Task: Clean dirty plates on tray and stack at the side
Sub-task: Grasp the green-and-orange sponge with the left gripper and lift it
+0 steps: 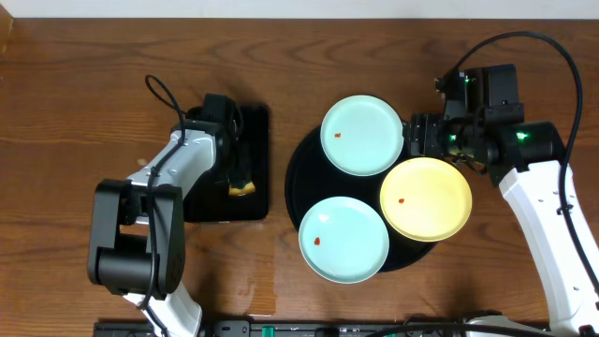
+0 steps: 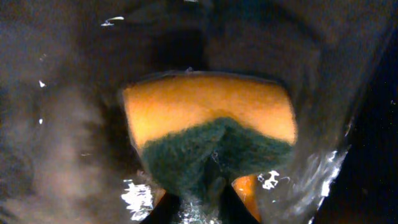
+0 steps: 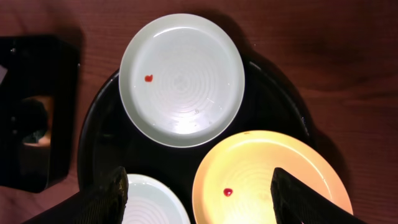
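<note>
Three plates lie on the round black tray [image 1: 298,178], each with a small red speck: a mint one [image 1: 362,135] at the back, a mint one [image 1: 343,239] at the front, a yellow one [image 1: 426,198] at the right. My right gripper [image 1: 416,136] is open and empty, above the tray's back right. In its wrist view its fingers [image 3: 202,199] straddle the yellow plate [image 3: 267,174] and the front mint plate [image 3: 152,202]; the back mint plate [image 3: 181,79] lies ahead. My left gripper [image 1: 239,183] is down in the rectangular tray, shut on an orange-and-green sponge [image 2: 211,124].
The rectangular black tray [image 1: 253,122] sits left of the round tray on the wooden table [image 1: 75,94]; it also shows in the right wrist view [image 3: 37,112]. The sponge [image 1: 242,188] shows at the tray's right side. A black strip [image 1: 309,329] runs along the front edge.
</note>
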